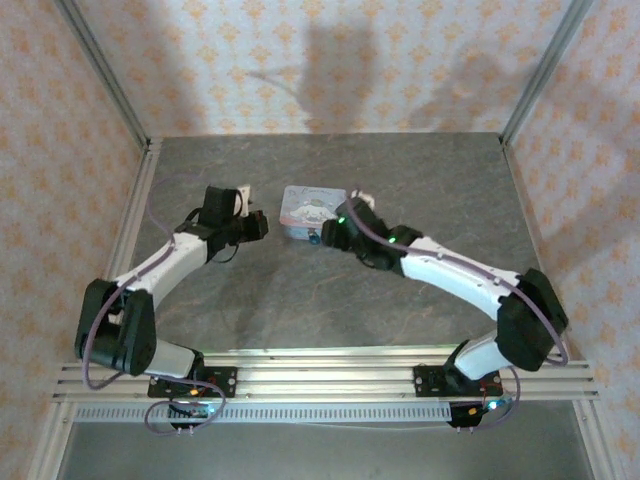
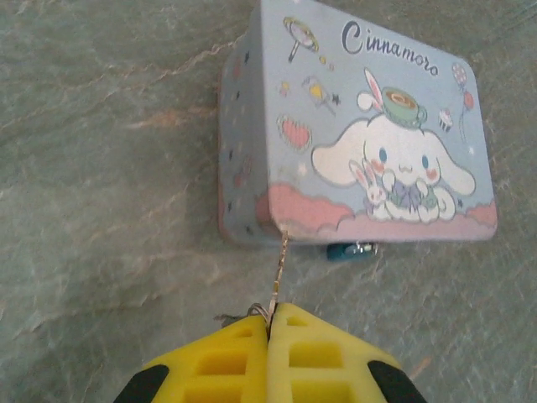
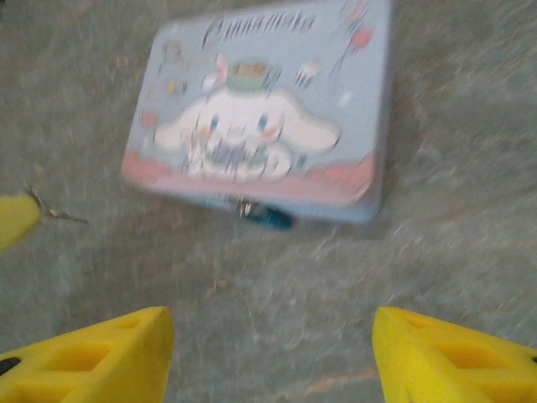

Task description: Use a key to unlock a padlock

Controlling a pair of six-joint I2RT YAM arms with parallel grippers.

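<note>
A tiny dark blue padlock (image 2: 351, 249) hangs at the near edge of a light-blue cartoon tin (image 2: 369, 126); in the right wrist view the padlock (image 3: 270, 217) sits under the tin's (image 3: 268, 109) front edge, blurred. My left gripper (image 2: 273, 323) is shut on the thin silvery-tan key (image 2: 280, 267), whose blade points at the tin's front left corner, left of the padlock. The right gripper (image 3: 273, 353) stands open just in front of the padlock, nothing between its yellow fingers (image 3: 92, 357). From above, the left gripper (image 1: 255, 225) and right gripper (image 1: 335, 232) flank the tin (image 1: 310, 212).
The grey stone-patterned table (image 1: 420, 180) is walled by patterned panels at the back and sides. Metal rails (image 1: 320, 375) run along the near edge by the arm bases. The left gripper's yellow tip (image 3: 13, 220) and the key's ring show at the left of the right wrist view.
</note>
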